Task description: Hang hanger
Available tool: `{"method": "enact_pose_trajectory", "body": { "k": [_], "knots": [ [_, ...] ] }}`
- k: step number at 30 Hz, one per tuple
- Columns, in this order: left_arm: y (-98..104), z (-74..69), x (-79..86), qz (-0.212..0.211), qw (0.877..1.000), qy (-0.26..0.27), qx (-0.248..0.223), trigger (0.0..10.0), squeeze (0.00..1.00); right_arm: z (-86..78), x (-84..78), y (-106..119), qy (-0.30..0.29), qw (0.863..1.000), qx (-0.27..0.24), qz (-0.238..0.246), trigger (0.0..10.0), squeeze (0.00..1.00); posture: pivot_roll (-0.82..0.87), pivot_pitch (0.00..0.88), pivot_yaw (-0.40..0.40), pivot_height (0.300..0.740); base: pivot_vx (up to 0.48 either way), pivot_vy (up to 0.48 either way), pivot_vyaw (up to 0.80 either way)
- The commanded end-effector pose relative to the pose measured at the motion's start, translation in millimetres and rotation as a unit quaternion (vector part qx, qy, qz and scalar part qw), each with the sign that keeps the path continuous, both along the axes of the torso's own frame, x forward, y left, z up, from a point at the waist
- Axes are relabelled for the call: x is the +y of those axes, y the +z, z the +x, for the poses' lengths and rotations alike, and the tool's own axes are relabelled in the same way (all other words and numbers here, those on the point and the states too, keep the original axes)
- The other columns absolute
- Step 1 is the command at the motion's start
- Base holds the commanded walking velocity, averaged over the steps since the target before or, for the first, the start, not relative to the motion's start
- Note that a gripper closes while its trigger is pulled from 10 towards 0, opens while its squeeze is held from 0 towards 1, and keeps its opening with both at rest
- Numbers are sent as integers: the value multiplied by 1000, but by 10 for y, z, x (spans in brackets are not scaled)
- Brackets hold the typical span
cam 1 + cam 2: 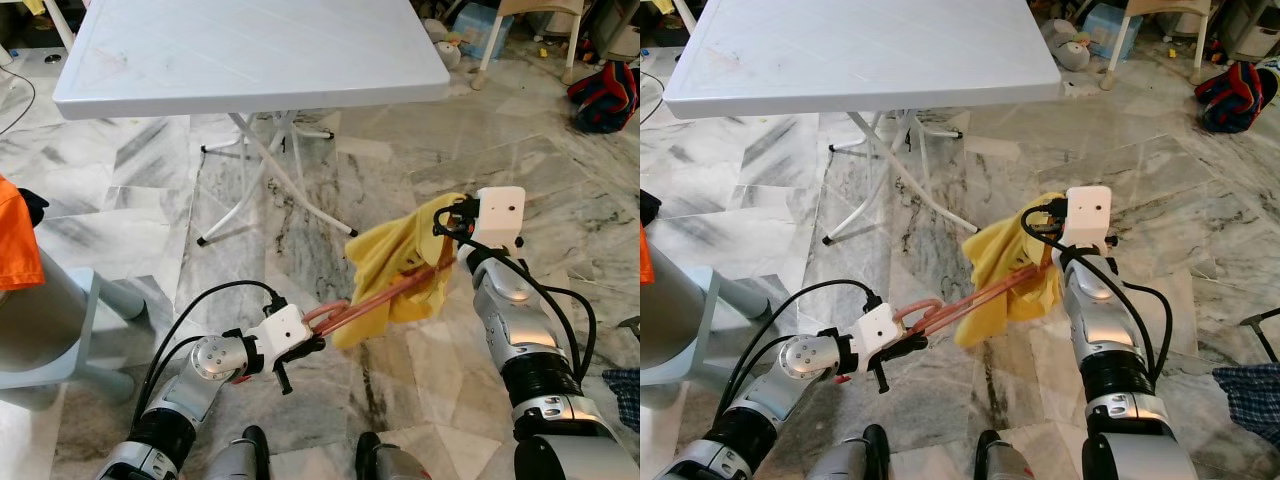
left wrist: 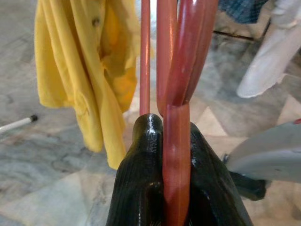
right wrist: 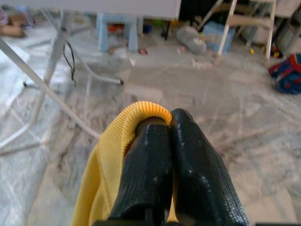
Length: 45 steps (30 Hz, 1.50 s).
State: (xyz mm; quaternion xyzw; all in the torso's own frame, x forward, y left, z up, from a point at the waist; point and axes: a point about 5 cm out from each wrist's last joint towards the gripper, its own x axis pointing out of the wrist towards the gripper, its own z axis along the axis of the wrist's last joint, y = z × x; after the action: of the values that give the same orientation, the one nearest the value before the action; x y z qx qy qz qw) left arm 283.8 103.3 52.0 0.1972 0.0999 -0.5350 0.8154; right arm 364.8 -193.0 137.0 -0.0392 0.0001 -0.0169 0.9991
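A reddish-brown hanger [image 1: 372,301] is held level above the marble floor, with a yellow shirt [image 1: 400,265] draped over its far end. My left gripper [image 1: 308,335] is shut on the hanger's near end; the left wrist view has its black fingers [image 2: 141,188] clamped on the reddish bar [image 2: 176,155]. My right gripper [image 1: 450,225] is shut on the yellow shirt's collar [image 3: 141,113] at the other end of the hanger, and its fingers [image 3: 188,169] are pressed together in the right wrist view.
A white folding table [image 1: 250,50] stands ahead, its legs [image 1: 270,170] just beyond the hanger. An orange garment [image 1: 15,235] over a grey stool [image 1: 60,330] sits at left. Red-blue clothing [image 1: 605,95] and blue cloth [image 1: 625,395] lie on the floor at right.
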Motion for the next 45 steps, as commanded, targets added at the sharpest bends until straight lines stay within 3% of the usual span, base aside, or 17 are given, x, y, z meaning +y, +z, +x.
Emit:
{"method": "enact_pose_trajectory", "body": {
  "k": [1, 12, 21, 22, 23, 24, 25, 28, 29, 30, 32, 34, 39, 40, 41, 44, 45],
  "knots": [
    [41, -27, 42, -15, 1000, -4, 4, 0, 0, -62, -127, -138, -27, 999, 24, -10, 0, 0, 12, 249, -67, 740, 0, 0, 0],
    [88, -101, 400, -68, 994, 42, 80, 0, 0, -252, -630, -311, -152, 987, 41, -19, 0, 0, 13, 255, -77, 740, 0, 0, 0],
    [-116, -56, 571, -40, 987, 135, 81, 0, 0, -312, -657, -380, -156, 986, 46, -16, 0, 0, 9, 256, -79, 740, 0, 0, 0],
    [-143, 25, 624, -54, 972, 217, 66, 0, 0, -343, -619, -427, -151, 987, 48, -15, 0, 0, 9, 257, -77, 740, 0, 0, 0],
    [-143, 64, 649, -61, 963, 256, 57, 0, 0, -358, -603, -445, -150, 987, 48, -14, 0, 0, 9, 256, -77, 740, 0, 0, 0],
    [-115, 138, 689, -73, 943, 325, 24, 0, 0, -392, -565, -488, -144, 988, 51, -6, 0, 0, 9, 256, -77, 740, 0, 0, 0],
    [-115, 138, 689, -73, 943, 325, 24, 0, 0, -392, -565, -488, -144, 988, 51, -6, 0, 0, 9, 256, -77, 740, 0, 0, 0],
    [-16, 210, 709, -116, 910, 398, -7, 0, 0, -448, -486, -543, -129, 990, 51, 5, 0, 0, 12, 256, -79, 740, 0, 0, 0],
    [37, 227, 697, -139, 892, 430, -26, 588, 0, -478, -422, -557, -113, 992, 44, 25, 0, 0, 17, 256, -80, 740, 0, 0, 0],
    [37, 227, 697, -139, 892, 430, -26, 588, 0, -478, -422, -557, -113, 992, 44, 25, 0, 0, 17, 256, -80, 740, 0, 0, 0],
    [74, 214, 686, -150, 866, 475, -49, 7647, 0, -518, -300, -540, -82, 995, 29, 46, 0, 0, 21, 255, -80, 740, 0, 0, 0],
    [96, 198, 653, -150, 863, 478, -61, 10000, 0, -531, -232, -522, -65, 996, 23, 50, 0, 0, 21, 255, -80, 740, 0, 0, 0],
    [122, 194, 618, -137, 865, 478, -69, 10000, 0, -508, -99, -442, -32, 998, 12, 48, 0, 0, 49, 261, -89, 740, 0, 0, 0],
    [164, 225, 636, -120, 876, 461, -76, 10000, 0, -448, -30, -344, -6, 999, 2, 43, 0, 0, 62, 260, -87, 740, 0, 0, 0],
    [164, 225, 636, -120, 876, 461, -76, 10000, 0, -448, -30, -344, -6, 999, 2, 43, 0, 0, 62, 260, -87, 740, 0, 0, 0],
    [237, 248, 719, -78, 900, 417, -103, 10000, 0, -354, 50, -176, 32, 999, -12, 42, 0, 0, 83, 255, -79, 740, 0, 0, 0],
    [225, 243, 748, -69, 902, 414, -102, 10000, 0, -343, 73, -140, 48, 998, -17, 33, 0, 0, 89, 252, -75, 740, 0, 0, 0]
  ]
}}
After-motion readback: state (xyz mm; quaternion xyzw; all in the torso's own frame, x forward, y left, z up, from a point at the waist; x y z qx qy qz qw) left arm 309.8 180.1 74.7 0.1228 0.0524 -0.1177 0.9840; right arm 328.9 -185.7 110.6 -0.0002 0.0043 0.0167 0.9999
